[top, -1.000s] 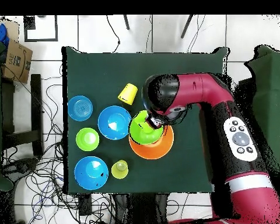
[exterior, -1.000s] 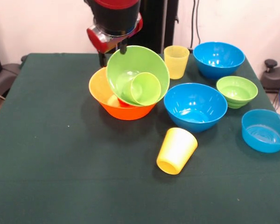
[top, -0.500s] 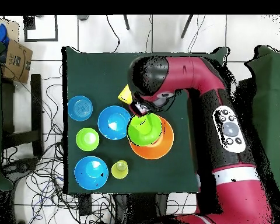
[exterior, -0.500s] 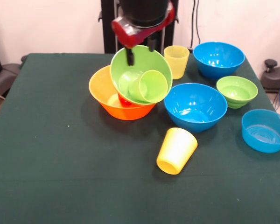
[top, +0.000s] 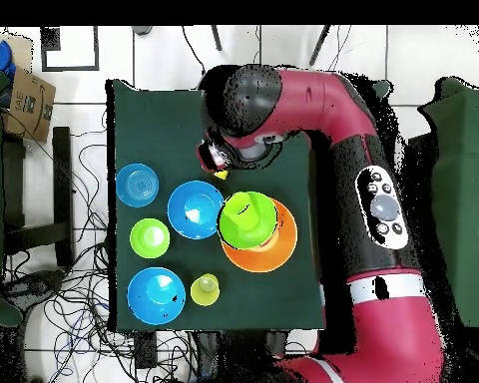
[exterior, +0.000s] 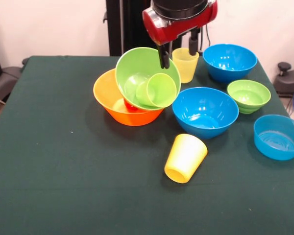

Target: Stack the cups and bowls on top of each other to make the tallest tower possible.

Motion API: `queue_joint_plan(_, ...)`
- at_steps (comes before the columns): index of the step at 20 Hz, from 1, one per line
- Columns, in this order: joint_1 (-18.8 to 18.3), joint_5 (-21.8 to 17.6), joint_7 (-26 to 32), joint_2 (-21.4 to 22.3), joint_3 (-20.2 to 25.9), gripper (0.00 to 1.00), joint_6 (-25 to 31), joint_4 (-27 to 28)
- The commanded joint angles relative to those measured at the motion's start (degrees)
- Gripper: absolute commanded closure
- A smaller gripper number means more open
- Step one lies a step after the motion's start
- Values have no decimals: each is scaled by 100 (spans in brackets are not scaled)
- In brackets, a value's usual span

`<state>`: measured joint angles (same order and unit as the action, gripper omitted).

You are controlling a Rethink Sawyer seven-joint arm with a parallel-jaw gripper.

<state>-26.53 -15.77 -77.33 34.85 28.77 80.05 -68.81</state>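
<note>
Since the earlier frames the red-and-black arm has swung rightward in the front view, off the large lime green plastic bowl (exterior: 147,76) and now above the pale translucent yellow tumbler (exterior: 185,64). Bowl barely shifted, stays tilted. Claw (exterior: 179,47) is fully open, two dark fingers (exterior: 163,55) hanging down with the gap empty, holding nothing. One finger appears in front of the lime bowl's far rim; contact cannot be told. In the overhead view the claw (top: 216,160) sits over the bright yellow tumbler, mostly covering it.

Tower so far: large orange glossy plastic bowl (exterior: 108,95) upright on the dark green desk (exterior: 63,171), centre-left, far half. Large lime bowl rests inside it, tipped strongly so its opening faces the near side. A lime green tapered tumbler (exterior: 157,90) lies on its side inside the lime bowl, mouth toward the near right. A bit of red (exterior: 130,105) shows low between the orange and lime bowls.

Rest of the desk: medium blue bowl (exterior: 205,111) just right of the tower, upright. Second medium blue bowl (exterior: 230,62) at far right. Small green bowl (exterior: 249,96) between them, further right. Small shallow blue bowl (exterior: 278,137) at right edge. Bright yellow tumbler (exterior: 185,157) lying on its side, near the desk's middle, mouth toward the far right.
</note>
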Motion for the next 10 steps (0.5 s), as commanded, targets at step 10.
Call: queue_joint_plan(10,-165,510,-1461,-28,-268,0,-1259,-702)
